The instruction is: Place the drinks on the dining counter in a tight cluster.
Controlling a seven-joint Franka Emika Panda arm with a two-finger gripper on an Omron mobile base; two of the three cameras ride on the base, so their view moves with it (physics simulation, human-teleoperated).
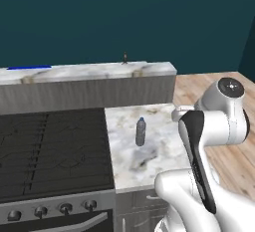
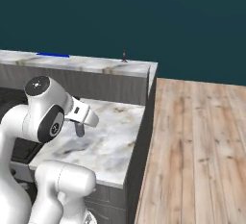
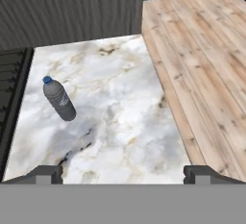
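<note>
A slim grey-clear water bottle [image 1: 141, 132] [image 3: 59, 99] with a blue cap stands upright on the marble worktop [image 3: 120, 103], close to the stove. My gripper [image 3: 124, 174] hangs open above the worktop's near part. Its fingertips [image 3: 45, 173] are spread wide with nothing between them, and the bottle is ahead and to the left. Behind the worktop rises the dining counter [image 1: 89, 71] [image 2: 96, 64], a marble top on grey panelled sides. A tiny maroon bottle [image 1: 125, 58] [image 2: 124, 56] stands on its far edge. The squat dark brown bottle is out of view.
A black stove [image 1: 50, 151] [image 3: 9, 93] adjoins the worktop on the left. A flat blue thing [image 1: 29, 67] [image 2: 53, 55] lies on the dining counter's left part. Wooden floor [image 2: 197, 146] [image 3: 202, 59] lies to the right of the counters.
</note>
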